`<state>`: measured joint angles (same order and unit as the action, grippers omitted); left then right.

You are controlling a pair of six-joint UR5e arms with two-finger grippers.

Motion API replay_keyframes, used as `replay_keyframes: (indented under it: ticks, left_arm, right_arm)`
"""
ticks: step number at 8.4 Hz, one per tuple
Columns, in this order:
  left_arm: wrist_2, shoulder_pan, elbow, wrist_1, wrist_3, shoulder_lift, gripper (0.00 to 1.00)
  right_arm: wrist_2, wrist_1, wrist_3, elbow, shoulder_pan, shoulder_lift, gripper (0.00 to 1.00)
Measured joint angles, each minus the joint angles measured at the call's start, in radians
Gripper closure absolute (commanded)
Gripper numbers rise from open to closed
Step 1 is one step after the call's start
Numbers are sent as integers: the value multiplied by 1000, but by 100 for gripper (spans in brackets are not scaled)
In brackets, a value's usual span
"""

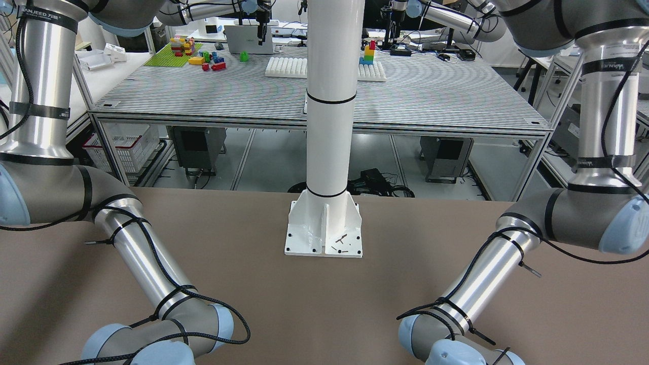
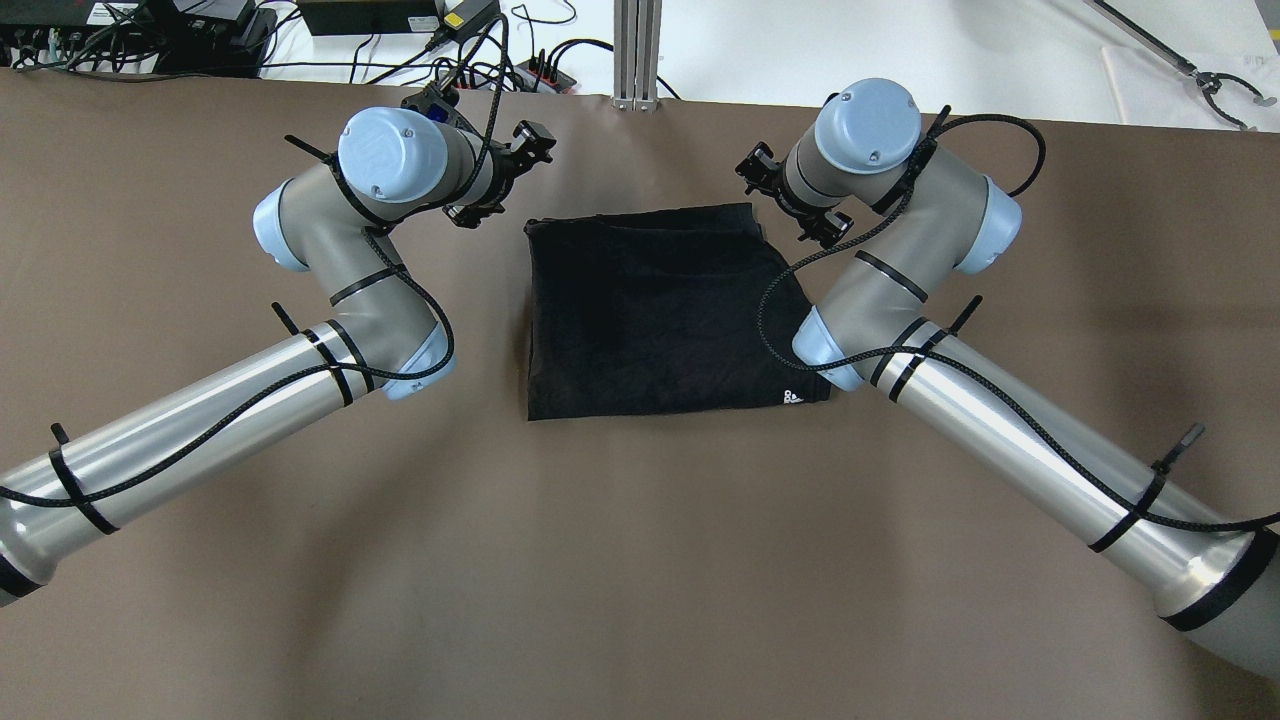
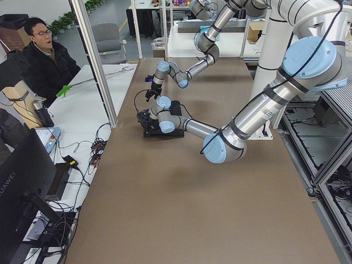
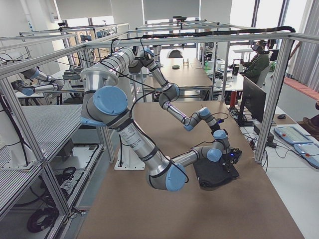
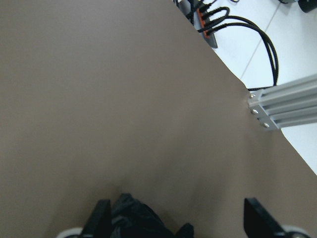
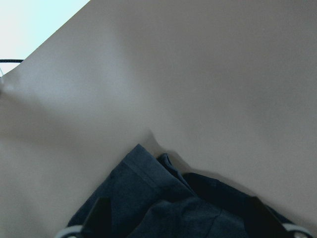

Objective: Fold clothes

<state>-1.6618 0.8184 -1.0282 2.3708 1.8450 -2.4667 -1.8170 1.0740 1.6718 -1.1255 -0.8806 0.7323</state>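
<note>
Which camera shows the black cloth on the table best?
The overhead exterior view: the black cloth lies flat there, with nearly its whole outline visible. Each wrist view catches only a corner. The two side views show it small and partly hidden. The front-facing view misses it entirely.

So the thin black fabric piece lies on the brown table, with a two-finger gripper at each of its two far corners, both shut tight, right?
Not quite: both are open. The wrist-mounted views show the left gripper and right gripper with fingers spread wide over corners of the thin black fabric piece. It does lie on the brown table.
</note>
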Motion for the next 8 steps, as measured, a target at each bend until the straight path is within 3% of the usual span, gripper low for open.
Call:
replay_keyframes:
  ticks: [4, 8]
  left_arm:
    - [-19, -31, -49, -2, -53, -18, 6]
    - [-63, 24, -49, 3, -121, -25, 6]
  right_arm:
    - [1, -1, -146, -37, -10, 48, 5]
    - [-23, -3, -414, -93, -129, 175, 5]
